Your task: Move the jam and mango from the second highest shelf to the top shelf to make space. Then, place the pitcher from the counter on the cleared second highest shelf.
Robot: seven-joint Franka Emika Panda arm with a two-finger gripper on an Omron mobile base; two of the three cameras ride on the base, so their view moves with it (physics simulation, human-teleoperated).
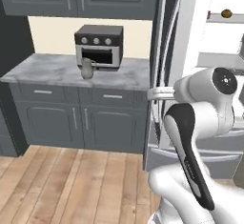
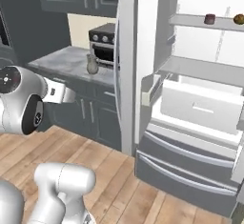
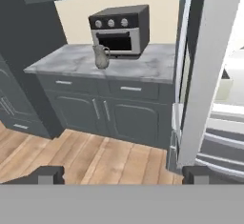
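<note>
Grey-beige bulbous pitcher (image 3: 101, 56) stands upright near the marble counter's (image 3: 71, 66) front edge, just before the black-and-silver toaster oven (image 3: 120, 29); gripper (image 3: 121, 174) jaws spread, empty, well apart.

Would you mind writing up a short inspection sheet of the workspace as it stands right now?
Surface: marble counter over dark cabinets.
Job's things: pitcher upright on the counter, in front of the toaster oven; jam and mango on the top shelf; second highest shelf bare.
Clutter: nothing seen.
Grippers: gripper open, fingers wide apart, holding nothing, facing the counter.
Cables: nothing seen.
Surroundings: fridge open, wooden floor, upper cabinets.
</note>
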